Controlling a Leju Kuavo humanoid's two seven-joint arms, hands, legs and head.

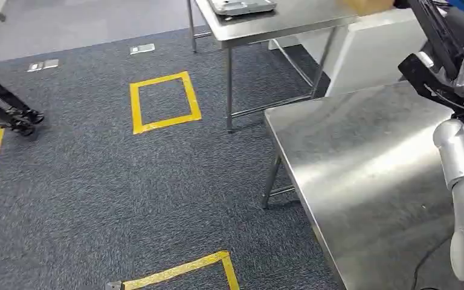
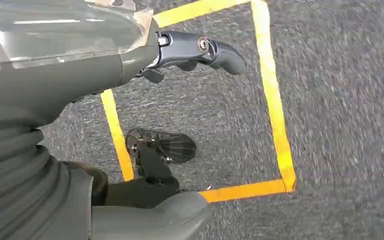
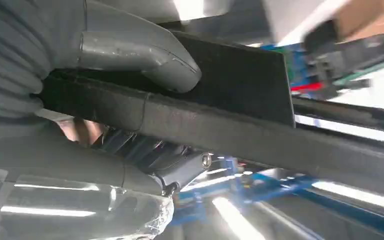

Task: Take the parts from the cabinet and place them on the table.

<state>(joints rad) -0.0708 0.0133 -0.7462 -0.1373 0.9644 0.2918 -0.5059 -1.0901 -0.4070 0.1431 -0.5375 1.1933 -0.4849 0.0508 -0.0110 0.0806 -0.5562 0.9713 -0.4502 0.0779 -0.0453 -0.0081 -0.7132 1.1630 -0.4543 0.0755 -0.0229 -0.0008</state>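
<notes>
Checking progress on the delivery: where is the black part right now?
The black part is in the right hand, thumb pressed on it; in the head view it sits at far right, above the near steel table's far edge.

Robotics lab or test workshop, grey carpet tiles (image 1: 96, 181), yellow tape squares (image 1: 164, 101) marking floor positions, bare stainless steel tables (image 1: 362, 169), second steel table (image 1: 266, 24) behind, tripod legs (image 1: 6, 109) on carpet, floor outlet plates (image 1: 142, 49)

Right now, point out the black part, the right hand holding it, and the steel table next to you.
black part (image 3: 240, 85), right wrist view, its flat face.
right hand (image 3: 145, 55), right wrist view, thumb over the part.
steel table (image 1: 362, 157), head view, bare top.
</notes>
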